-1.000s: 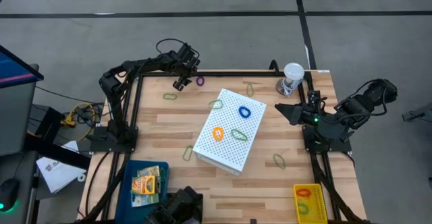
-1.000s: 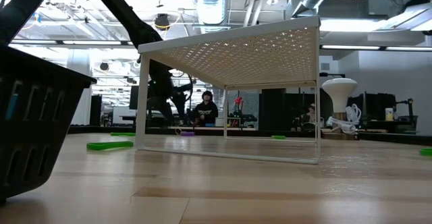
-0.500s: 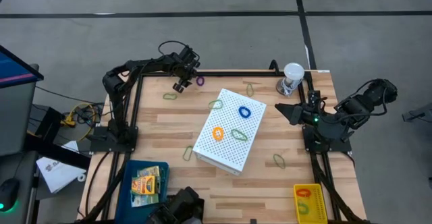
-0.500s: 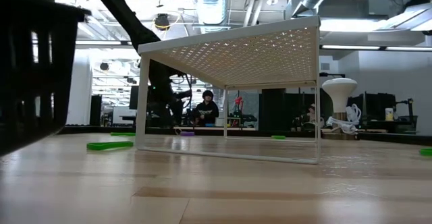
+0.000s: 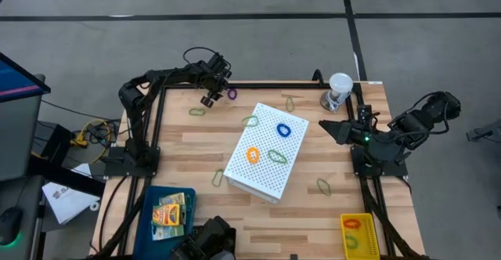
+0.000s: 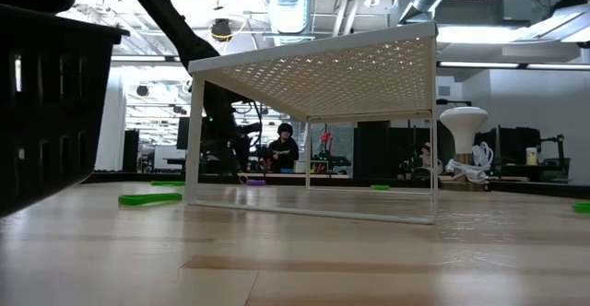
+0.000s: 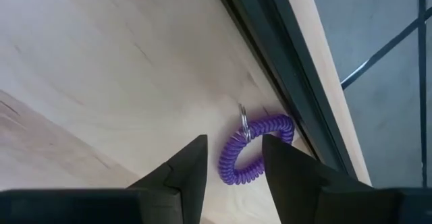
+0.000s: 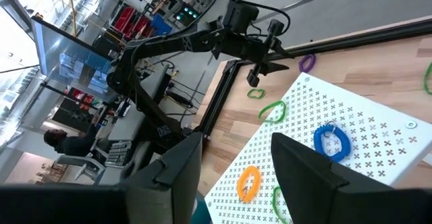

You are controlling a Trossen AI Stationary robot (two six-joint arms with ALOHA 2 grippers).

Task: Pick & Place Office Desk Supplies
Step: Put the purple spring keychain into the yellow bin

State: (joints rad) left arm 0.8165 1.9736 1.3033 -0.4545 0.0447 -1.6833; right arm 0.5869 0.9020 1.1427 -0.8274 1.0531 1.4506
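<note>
My left gripper (image 5: pixel 210 98) (image 7: pixel 233 158) is open at the table's far edge, pointing down, its fingertips beside a purple coiled loop (image 7: pixel 253 150) (image 5: pixel 232 94) that lies flat beside the black frame rail. Olive green loops (image 5: pixel 197 111) (image 5: pixel 323 185) lie flat about the table. Blue (image 5: pixel 283 130), orange (image 5: pixel 253 155) and green (image 5: pixel 277 157) loops rest on top of the white perforated box (image 5: pixel 266 166). Crayon boxes (image 5: pixel 171 213) lie in a blue bin. My right gripper (image 5: pixel 329 127) (image 8: pixel 236 163) waits open at the right edge.
The white lamp (image 5: pixel 339 90) stands at the far right corner. A yellow bin (image 5: pixel 358 235) with loops sits at the near right corner. A black basket (image 6: pixel 46 112) fills the low view's left side. A person (image 6: pixel 281 149) sits in the room beyond the table.
The black basket close to the low camera has swung from a tilted stance to level and now fills more of that view. My left gripper has stayed beside the purple loop, with only a slight shift of the arm.
</note>
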